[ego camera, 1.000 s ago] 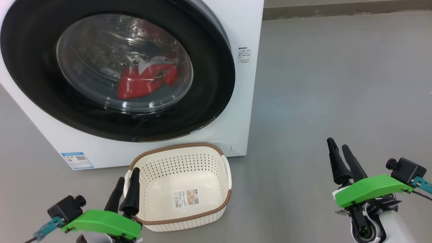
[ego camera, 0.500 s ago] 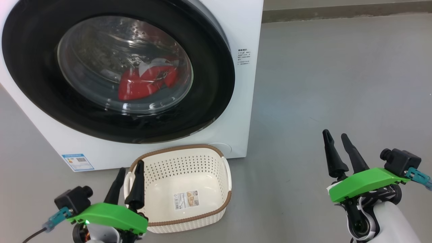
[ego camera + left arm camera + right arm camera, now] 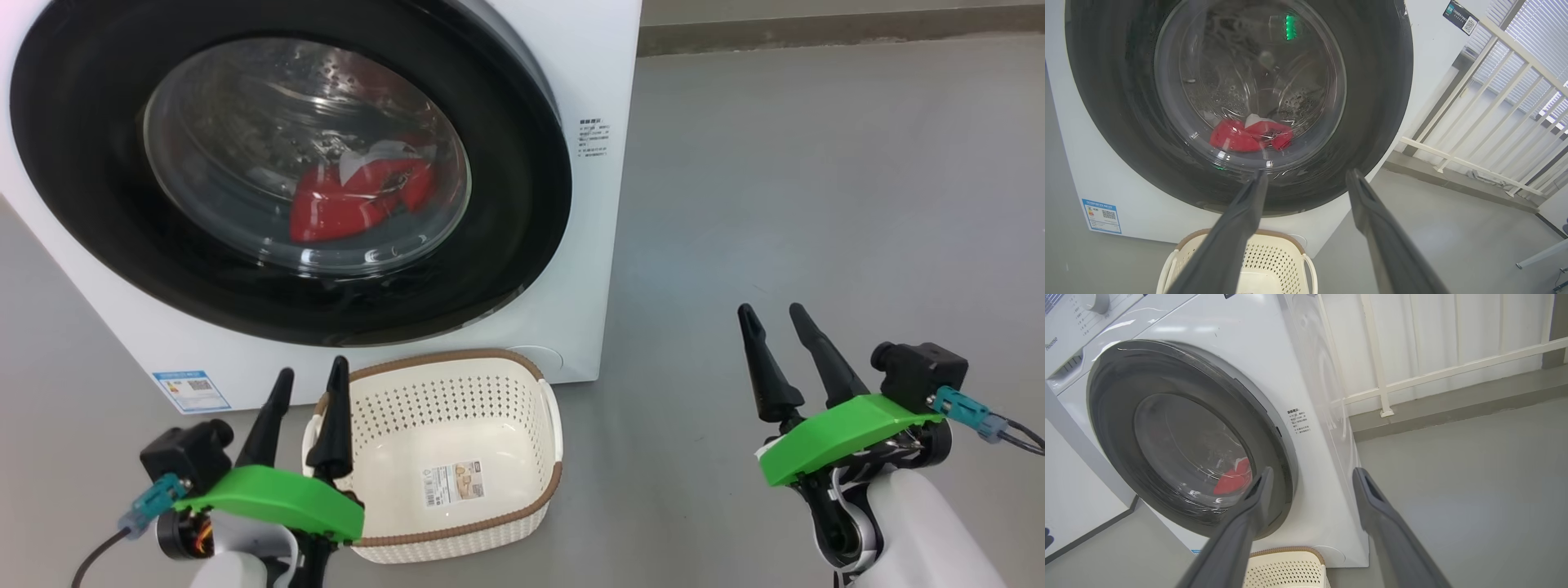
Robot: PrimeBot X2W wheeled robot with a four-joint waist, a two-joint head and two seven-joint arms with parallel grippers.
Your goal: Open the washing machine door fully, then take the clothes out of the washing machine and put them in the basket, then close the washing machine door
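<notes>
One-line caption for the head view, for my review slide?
Open left gripper by the empty basket, open right gripper over the floor; red clothes behind the glass of the door.

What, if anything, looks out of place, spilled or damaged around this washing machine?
Nothing stands out. The washing machine door looks shut, the clothes lie inside the drum, and the basket stands upright on the floor.

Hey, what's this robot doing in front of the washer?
It seems set to unload laundry, but nothing has been touched yet. The washing machine door looks shut, with red and white clothes lying inside behind its window. The basket sits on the floor right in front of the washing machine, empty apart from a paper label. The left gripper hovers by the basket's left side, the right gripper off to the right; both are open and hold nothing.
</notes>
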